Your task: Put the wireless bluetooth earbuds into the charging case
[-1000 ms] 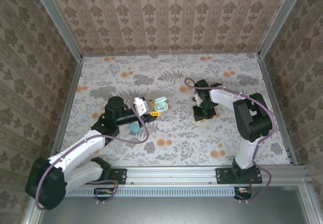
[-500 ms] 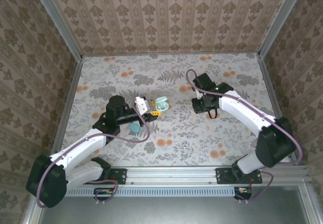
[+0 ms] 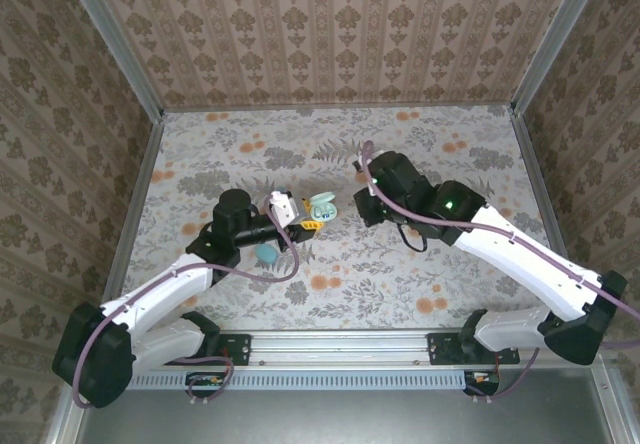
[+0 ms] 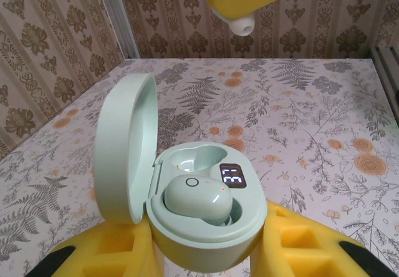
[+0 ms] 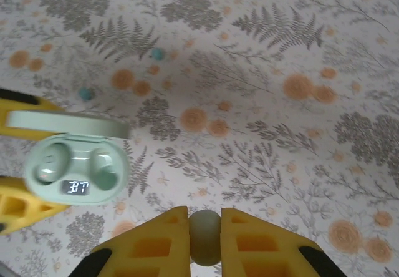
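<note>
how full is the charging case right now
Half full: the charging case is open, one earbud seated, the other slot empty.

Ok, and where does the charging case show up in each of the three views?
Top external: the charging case sits at the centre, at the tip of the left gripper.
Left wrist: the case is at lower centre, close up, with its lid open to the left.
Right wrist: the case is at the left edge, just below mid-height, and open.
Shared landmark: the left gripper's yellow jaws, against the case in every view.
</note>
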Controlling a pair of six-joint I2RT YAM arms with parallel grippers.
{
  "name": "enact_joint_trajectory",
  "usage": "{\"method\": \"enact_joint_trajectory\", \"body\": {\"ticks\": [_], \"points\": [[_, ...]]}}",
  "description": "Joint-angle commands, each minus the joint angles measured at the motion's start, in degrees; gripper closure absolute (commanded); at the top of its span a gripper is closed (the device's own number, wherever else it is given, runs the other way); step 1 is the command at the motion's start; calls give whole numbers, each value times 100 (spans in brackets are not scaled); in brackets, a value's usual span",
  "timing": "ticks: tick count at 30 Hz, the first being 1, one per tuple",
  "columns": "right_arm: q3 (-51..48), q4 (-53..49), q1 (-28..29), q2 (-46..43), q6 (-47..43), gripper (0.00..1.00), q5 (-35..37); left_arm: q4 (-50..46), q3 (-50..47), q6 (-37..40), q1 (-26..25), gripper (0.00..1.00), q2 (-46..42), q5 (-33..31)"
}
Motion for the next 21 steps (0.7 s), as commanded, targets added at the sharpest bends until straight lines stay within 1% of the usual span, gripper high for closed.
{"method": "enact_joint_trajectory", "body": {"ticks": [1,10,16,21], "points": [[343,125,218,269,-205,86,368,258,193,-175,-49,96,5,89],[863,31,448,972,-494,85,319,232,154,-250,-74,96,-109,80],[970,-50,501,1114,-542,85,314,228,119,-265,-75,96,-163,45],[850,-58,509,1067,-515,85,343,258,129,-359,-75,96,-149,54]]}}
